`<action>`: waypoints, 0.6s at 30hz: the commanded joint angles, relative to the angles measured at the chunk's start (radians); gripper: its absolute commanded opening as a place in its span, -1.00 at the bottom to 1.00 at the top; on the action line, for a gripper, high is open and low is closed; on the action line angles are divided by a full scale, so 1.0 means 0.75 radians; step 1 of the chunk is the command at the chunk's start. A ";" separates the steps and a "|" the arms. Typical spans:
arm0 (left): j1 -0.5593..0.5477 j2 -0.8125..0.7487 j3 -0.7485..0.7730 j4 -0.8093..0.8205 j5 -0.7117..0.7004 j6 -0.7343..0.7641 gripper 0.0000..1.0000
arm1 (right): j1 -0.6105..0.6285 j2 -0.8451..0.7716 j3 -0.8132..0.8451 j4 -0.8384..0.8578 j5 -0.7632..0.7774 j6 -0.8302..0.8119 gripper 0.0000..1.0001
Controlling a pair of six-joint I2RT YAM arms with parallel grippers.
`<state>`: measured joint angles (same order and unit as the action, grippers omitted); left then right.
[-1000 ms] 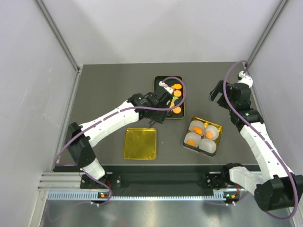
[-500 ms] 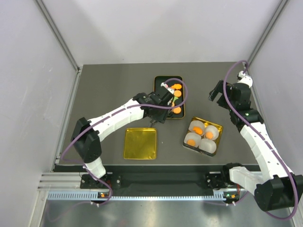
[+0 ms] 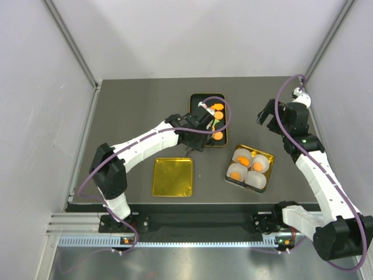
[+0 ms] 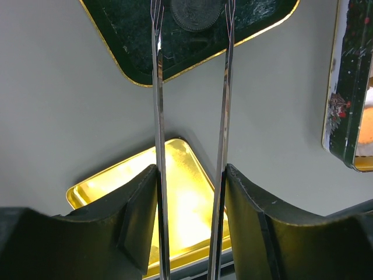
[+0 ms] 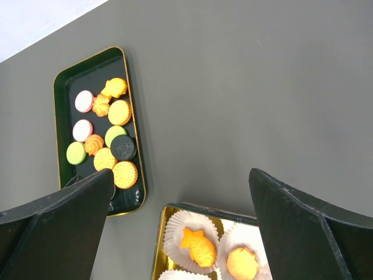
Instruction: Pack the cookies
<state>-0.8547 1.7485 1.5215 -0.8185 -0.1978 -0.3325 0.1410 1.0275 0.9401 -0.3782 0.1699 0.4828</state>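
Lab test cell: plain white walls (image 3: 41, 116), aluminium rail (image 3: 192, 240)

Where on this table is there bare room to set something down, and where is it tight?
Bare: the far-left table between its left edge and the black tray; also the far strip between that tray and the right gripper. Crowded: the middle, where tray, gold lid and cup tin sit close.

We see orange, pink, green and black cookies (image 5: 115, 135) in the dark gold-rimmed tray (image 5: 65, 87), a plain gold tin (image 3: 172, 177) near it.
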 commanded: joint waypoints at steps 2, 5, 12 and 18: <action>0.017 0.017 0.000 0.060 0.008 0.026 0.04 | -0.022 -0.034 0.000 0.073 -0.006 -0.008 0.99; 0.021 0.027 0.002 0.071 0.014 0.028 0.04 | -0.020 -0.034 0.000 0.073 -0.006 -0.008 0.99; 0.033 0.047 0.004 0.077 0.033 0.030 0.04 | -0.022 -0.032 0.000 0.069 -0.006 -0.008 1.00; 0.033 0.041 -0.008 0.077 0.035 0.030 -0.02 | -0.022 -0.034 -0.002 0.069 -0.008 -0.008 0.99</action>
<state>-0.8341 1.7855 1.5215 -0.8074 -0.1722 -0.3180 0.1410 1.0275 0.9401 -0.3779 0.1677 0.4828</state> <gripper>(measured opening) 0.501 0.996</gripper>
